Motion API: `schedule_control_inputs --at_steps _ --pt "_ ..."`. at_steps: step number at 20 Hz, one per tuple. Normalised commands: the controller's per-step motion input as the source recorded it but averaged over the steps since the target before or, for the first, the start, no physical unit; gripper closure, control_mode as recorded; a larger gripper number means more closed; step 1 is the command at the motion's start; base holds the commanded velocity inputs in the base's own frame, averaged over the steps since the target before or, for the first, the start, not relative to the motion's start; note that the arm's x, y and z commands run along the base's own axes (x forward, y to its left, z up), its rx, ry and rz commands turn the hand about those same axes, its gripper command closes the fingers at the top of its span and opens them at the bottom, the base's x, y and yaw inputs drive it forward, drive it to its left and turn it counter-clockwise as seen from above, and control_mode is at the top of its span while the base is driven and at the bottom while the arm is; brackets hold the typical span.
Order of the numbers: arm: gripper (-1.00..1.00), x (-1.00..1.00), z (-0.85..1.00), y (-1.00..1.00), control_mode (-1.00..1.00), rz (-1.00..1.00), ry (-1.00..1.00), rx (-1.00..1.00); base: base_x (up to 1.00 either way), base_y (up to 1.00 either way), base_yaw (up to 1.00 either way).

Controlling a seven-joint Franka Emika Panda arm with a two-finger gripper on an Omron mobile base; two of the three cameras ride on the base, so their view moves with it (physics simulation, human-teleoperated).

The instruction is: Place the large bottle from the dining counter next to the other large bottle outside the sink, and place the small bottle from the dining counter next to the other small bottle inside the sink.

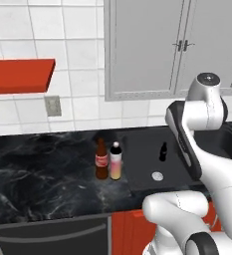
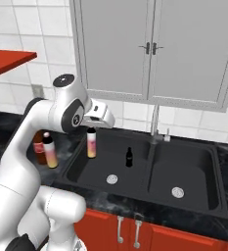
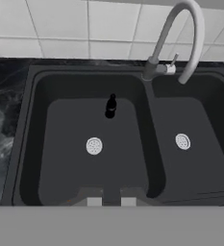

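Pink-yellow bottle [image 2: 91, 142] hangs upright in the hand [image 2: 92, 128] over sink [image 2: 193, 206].

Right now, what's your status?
Hand shut, nothing seen held. One small bottle upright in sink's left basin. Large bottles together on counter, left of sink.

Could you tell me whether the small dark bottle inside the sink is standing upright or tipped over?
Upright: the small dark bottle stands on its base in the sink's left basin, cap up, behind the drain.

White glossy arm [image 1: 207, 164], rounded links, dark joint rings, grey cap; claw perhaps dark
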Motion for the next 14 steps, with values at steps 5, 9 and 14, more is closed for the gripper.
schedule_control_inputs --at_steps 5,9,14 --pt "1.0 0.0 0.0 0.0 1.0 0.0 0.0 0.0 0.45 0.15 -0.21" --pt "1.0 0.0 0.0 0.0 1.0 0.0 0.0 0.0 0.39 0.13 -0.27" --pt "1.0 0.0 0.0 0.0 1.0 0.0 0.0 0.0 0.3 0.14 -0.29"
